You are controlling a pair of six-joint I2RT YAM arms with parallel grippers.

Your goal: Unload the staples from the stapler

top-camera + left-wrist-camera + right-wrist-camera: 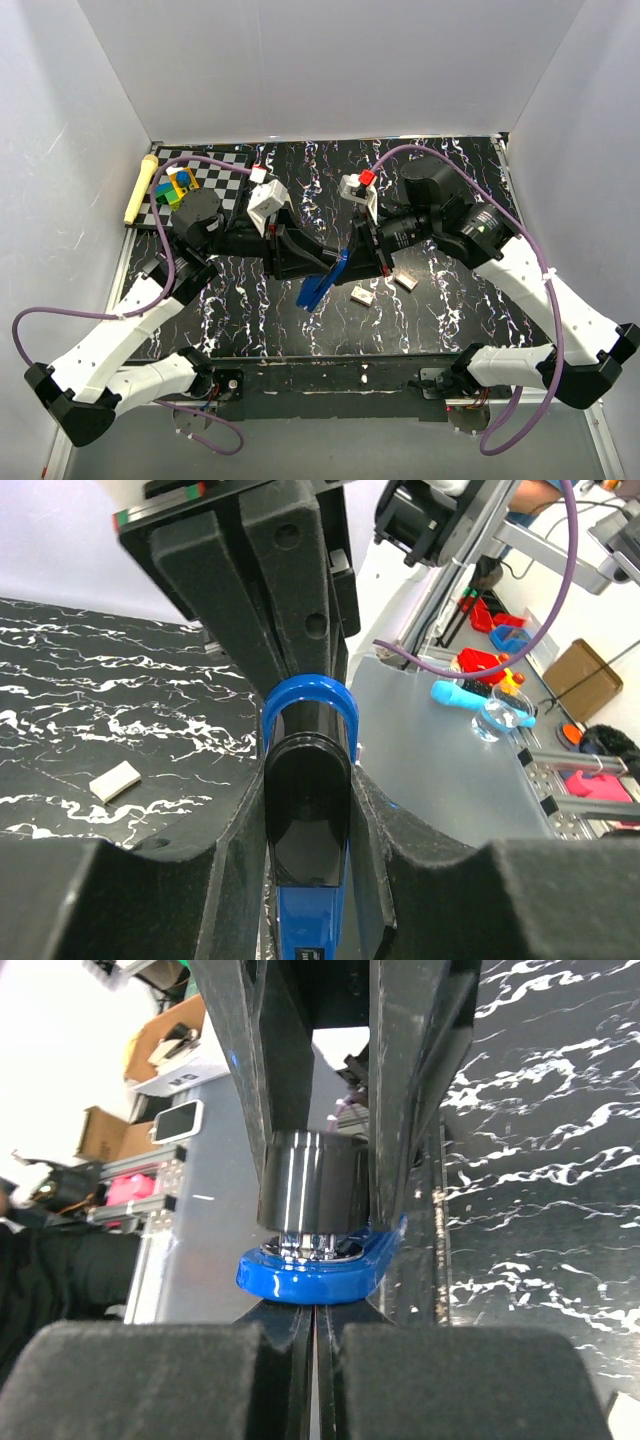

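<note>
Mid-unloading, likely: left gripper [306, 825] pinches the stapler [321, 284] above the tabletop [455, 315]; right gripper [316, 1360] pressed together at its end; two small pale boxes lie near-right; next, hold steady and draw out any staples.

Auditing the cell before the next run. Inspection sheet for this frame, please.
Surface: black table top with white veining.
Job's things: blue stapler held between the two arms; two small pale boxes, lie on the table to its right.
Clutter: checkerboard, yellow tube and coloured blocks at the far left corner.
Grippers: left tool shut on the stapler's body; right tool shut, tips at the stapler's end, cannot tell whether it pinches anything.
Cables: a purple cable loops along the left arm, another along the right.
Surroundings: white walls on three sides.
</note>
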